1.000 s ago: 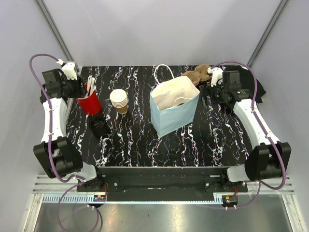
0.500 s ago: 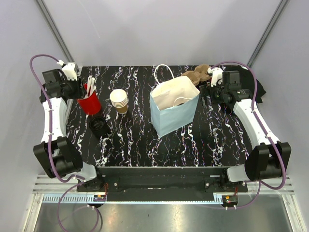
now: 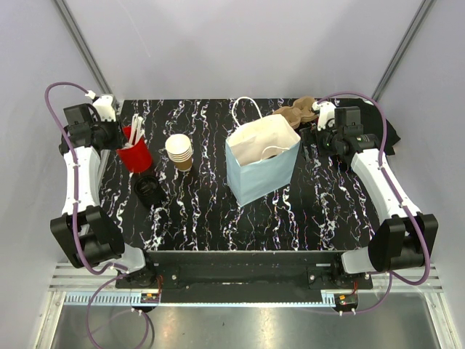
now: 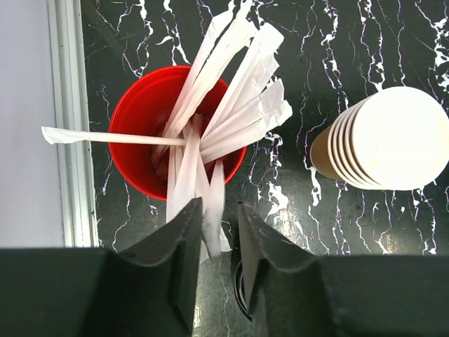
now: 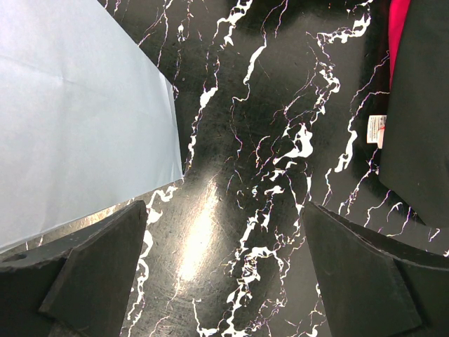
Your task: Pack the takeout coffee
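No single takeout coffee cup shows in any view. My left gripper [image 4: 219, 207] hangs over the near rim of a red cup [image 4: 140, 147] full of white paper-wrapped straws [image 4: 231, 91]. Its jaws stand narrowly open around the lower end of one straw, with a slim gap still showing on the right side. In the top view that gripper [image 3: 116, 135] is at the red cup [image 3: 135, 156]. A black lid [image 3: 147, 189] lies in front of the cup. My right gripper [image 5: 224, 210] is wide open over bare table, right of the light blue paper bag [image 5: 70, 105].
A stack of nested tan cups [image 3: 179, 151] stands right of the red cup. The open blue bag [image 3: 263, 160] stands mid-table. A brown pulp carrier [image 3: 296, 111] lies at the back right, and dark cloth [image 3: 390, 134] at the right edge.
The left jaws have narrowed around a straw. Neither arm has visibly moved in the top view.
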